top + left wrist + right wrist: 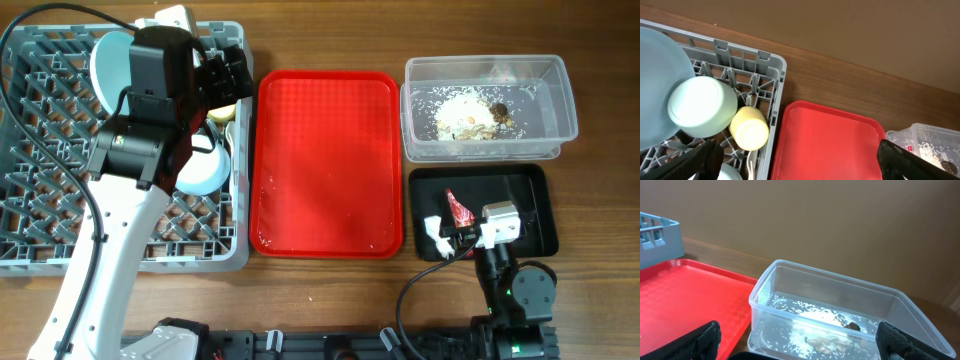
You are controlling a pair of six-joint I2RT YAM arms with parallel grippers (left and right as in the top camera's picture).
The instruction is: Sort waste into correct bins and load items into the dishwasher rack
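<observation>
The grey dishwasher rack [40, 200] fills the left of the surface. The left arm reaches across it from the near edge, and its end effector [800, 162] hangs over the rack's far right corner with fingers spread wide. The clear tub [560, 110] holds the rice scraps [465, 112]. The right arm is folded low, its end effector [800, 345] open over the black tray [530, 190]. The plate [655, 90], bowl [702, 106] and cup [750, 129] sit in the rack, and the wrapper [460, 210] lies in the black tray.

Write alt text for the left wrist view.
A grey dishwasher rack holds a light blue plate, pale green bowl and small yellow cup. A red tray lies to its right, with the corner of a clear tub beyond.
</observation>
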